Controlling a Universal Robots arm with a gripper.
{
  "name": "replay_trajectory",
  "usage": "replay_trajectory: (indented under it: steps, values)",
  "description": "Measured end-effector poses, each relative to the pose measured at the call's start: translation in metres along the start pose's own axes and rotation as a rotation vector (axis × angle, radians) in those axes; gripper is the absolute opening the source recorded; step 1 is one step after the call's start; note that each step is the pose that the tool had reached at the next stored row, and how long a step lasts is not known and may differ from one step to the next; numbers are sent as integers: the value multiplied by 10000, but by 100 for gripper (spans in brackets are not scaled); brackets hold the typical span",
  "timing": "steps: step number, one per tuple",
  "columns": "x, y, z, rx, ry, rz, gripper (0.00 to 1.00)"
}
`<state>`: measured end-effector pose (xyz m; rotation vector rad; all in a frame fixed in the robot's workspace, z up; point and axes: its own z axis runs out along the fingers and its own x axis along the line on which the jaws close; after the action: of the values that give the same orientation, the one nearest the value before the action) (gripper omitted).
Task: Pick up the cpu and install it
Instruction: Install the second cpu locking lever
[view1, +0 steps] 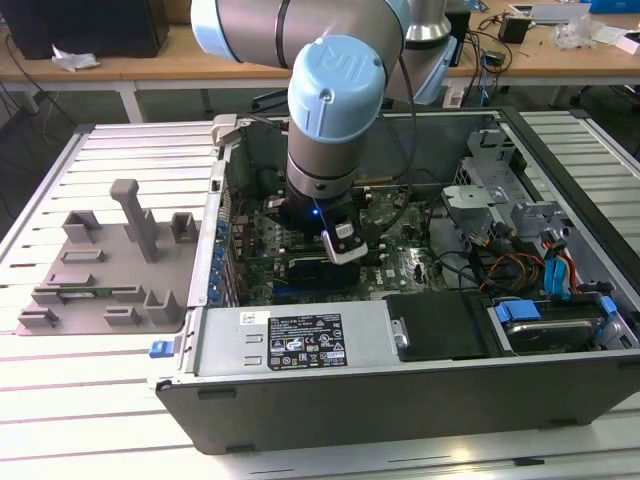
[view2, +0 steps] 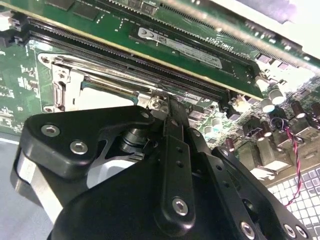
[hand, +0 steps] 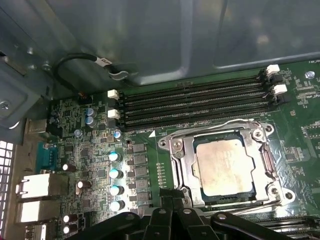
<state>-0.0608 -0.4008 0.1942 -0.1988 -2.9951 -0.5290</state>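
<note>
One arm (view1: 335, 90) reaches in from the exterior view's twelve o'clock and points down at a slant into the open case (view1: 400, 400), which lies on its side so that the board (hand: 85, 150) faces up and can be worked from above. The gripper (hand: 172, 199) hangs low over the board near the case's centre. In the first wrist view its fingertips (hand: 166, 200) appear pressed together with nothing between them, so it looks clenched and empty. The cpu (hand: 222, 167) is not in its grasp. It lies flat in the socket frame (hand: 175, 150), pale metal top upward, squared to the frame's edges and sunk within them, which is how a chip sits once it is dropped into its seat. The frame's metal border surrounds it on all sides, and a thin wire lever (hand: 220, 124) runs along the frame's side nearest the memory slots (hand: 190, 100). Whether that lever is latched cannot be told. The fingertips are just beside the frame's edge, apart from the chip, close enough to suggest that the work here concerns the socket and not the pick-up. In the second wrist view the gripper's black links cover most of the socket, with the frame's corner (view2: 65, 85) showing beyond them. In the exterior view the grey tray (view1: 100, 290) with upright posts sits at nine o'clock of the case, on the slatted table (view1: 60, 410), within easy reach of the arm. No chip can be made out on it. By this showing the cpu is placed, and only the securing remains in doubt.
</note>
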Motion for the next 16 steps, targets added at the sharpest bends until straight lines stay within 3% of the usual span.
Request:
replay_trajectory:
  steps: [7,11,15,16]
  values:
    - [39,114,-326,26,-2,23,11]
    - [-14,138,-330,328,-84,146,11]
    - [-167,237,-313,375,-117,221,11]
    - [-235,268,-308,396,-128,243,11]
